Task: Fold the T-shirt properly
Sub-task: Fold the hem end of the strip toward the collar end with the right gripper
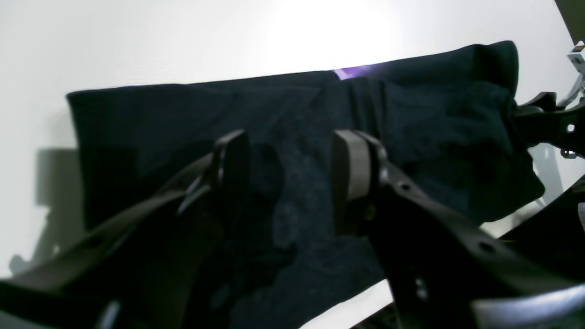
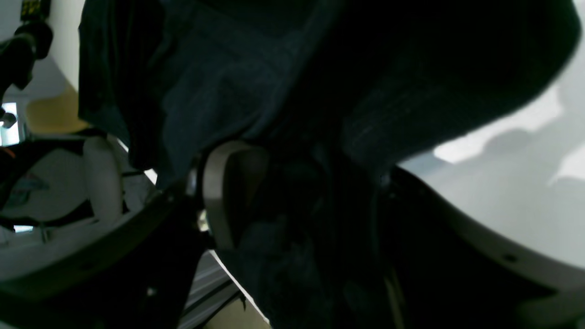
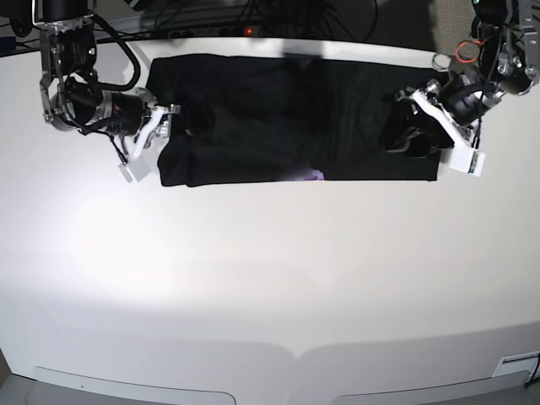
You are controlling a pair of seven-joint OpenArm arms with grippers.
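While the right gripper [image 2: 292, 201] is closing on the T-shirt [image 3: 295, 118], the left gripper's [image 1: 290, 178] jaws stand spread.

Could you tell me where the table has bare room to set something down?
The table is bare from the T-shirt's near hem to the front edge. The far strip is crowded: the T-shirt spans it, with the left gripper and right gripper at its ends.

white table [image 3: 253, 278], black T-shirt [image 3: 253, 118] lying folded, seemingly flat
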